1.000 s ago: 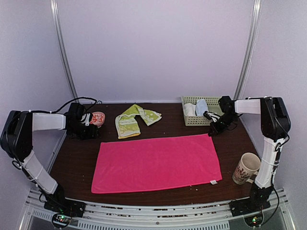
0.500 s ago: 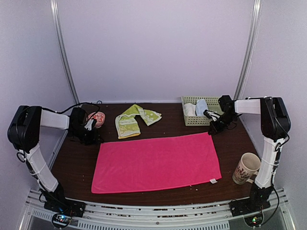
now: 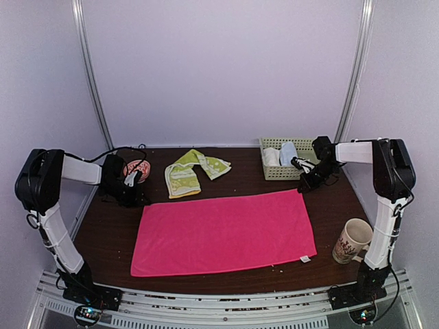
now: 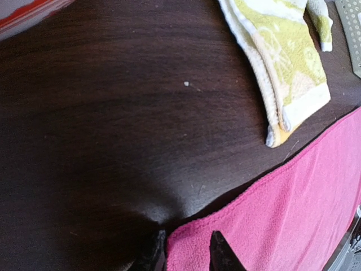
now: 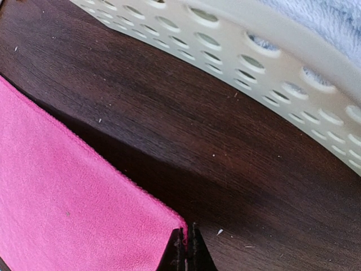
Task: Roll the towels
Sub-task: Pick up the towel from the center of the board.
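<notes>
Two hands at the pink towel (image 3: 223, 233) far corners: left hand (image 4: 189, 254) part-spread astride the left corner, right hand (image 5: 186, 245) pressed together at the right. It lies flat on the bench (image 3: 110, 226), yellow-green towel (image 3: 185, 173) crumpled behind.

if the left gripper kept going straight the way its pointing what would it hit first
Most likely the far left corner of the long hot-pink towel. It lies between the fingers of the left gripper, with the dark wooden table right beneath. The gripper seems angled steeply down, though depth is hard to judge.
</notes>
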Available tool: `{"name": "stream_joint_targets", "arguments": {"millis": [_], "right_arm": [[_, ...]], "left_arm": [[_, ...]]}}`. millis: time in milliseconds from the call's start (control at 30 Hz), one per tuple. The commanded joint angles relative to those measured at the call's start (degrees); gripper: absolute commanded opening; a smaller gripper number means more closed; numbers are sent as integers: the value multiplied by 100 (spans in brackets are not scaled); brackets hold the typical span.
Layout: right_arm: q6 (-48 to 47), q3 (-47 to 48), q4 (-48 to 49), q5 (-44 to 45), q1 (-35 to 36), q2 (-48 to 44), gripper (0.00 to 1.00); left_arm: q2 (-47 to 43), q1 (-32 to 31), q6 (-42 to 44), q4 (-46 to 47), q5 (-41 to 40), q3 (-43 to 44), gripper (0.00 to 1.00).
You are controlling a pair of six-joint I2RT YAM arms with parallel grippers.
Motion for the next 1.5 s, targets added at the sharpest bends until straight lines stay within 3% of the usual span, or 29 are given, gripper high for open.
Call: {"name": "stream_joint_targets", "arguments": {"millis": [0, 533, 1033, 1467], "right_arm": [[2, -49, 88, -8, 0, 22, 0], [0, -53, 104, -38, -6, 50, 0], [77, -70, 204, -469, -448, -496, 0], [-374, -123, 272, -1018, -534, -959, 0]], "left_arm": [[191, 32, 201, -186, 6, 87, 25], [342, 35, 300, -245, -164, 147, 0], [-1183, 33, 234, 660, -441, -158, 0], [-1679, 34, 327, 518, -330, 6, 0]]}}
